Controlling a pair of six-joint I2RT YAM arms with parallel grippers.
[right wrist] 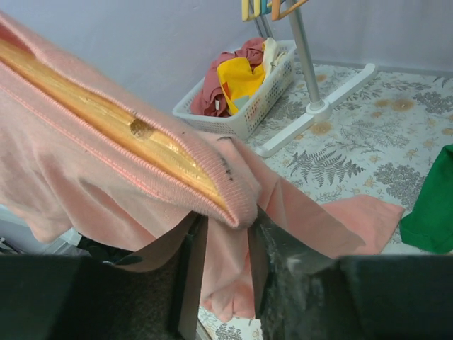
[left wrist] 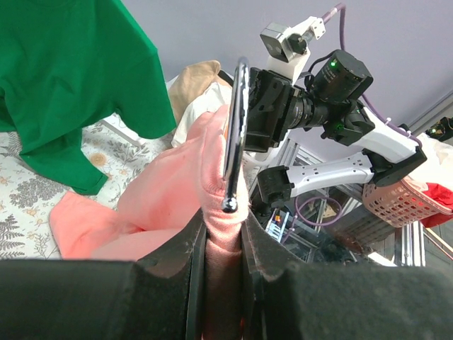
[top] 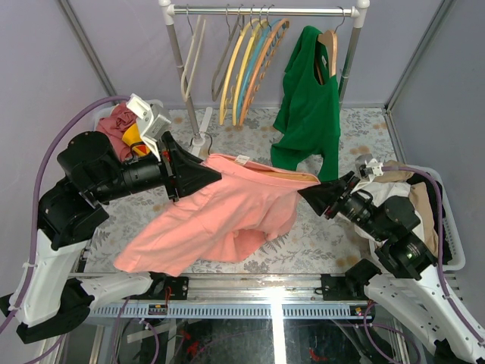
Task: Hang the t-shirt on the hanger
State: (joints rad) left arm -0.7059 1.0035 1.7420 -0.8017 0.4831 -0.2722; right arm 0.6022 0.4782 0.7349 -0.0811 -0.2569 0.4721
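Where the two arms stood, the tabletop [top: 333, 236] wore a pale covering printed with grey ferns and tan flowers, and lilac-grey walls [top: 45, 68] closed it in. At the far left, a white basket [right wrist: 265, 95] held dusty-red and yellow clothes. Behind the middle, a rack [top: 265, 10] bore thin coloured hangers [top: 246, 68], and a green shirt [top: 311, 106] hung from it further right. A second basket [top: 452, 227] at the right edge held cream and tan cloth.

The t-shirt [top: 227, 212] hung stretched between the arms above the tabletop, its hem drooping toward the near left. The hanger [right wrist: 106, 117] lay inside the shirt's top edge, its wooden arm showing at the ribbed opening. The left end effector [top: 203, 176] was pressed together on a fold of pink cloth at the shirt's left end, and the silver hook [left wrist: 237, 127] rose just beyond its fingertips. The right end effector [right wrist: 225, 276] was closing on pink cloth just under the wooden arm's tip, at the shirt's right end.

A small white tag [top: 242, 159] sat on the top edge, too small to read. Dark marks on the wood were also unreadable.
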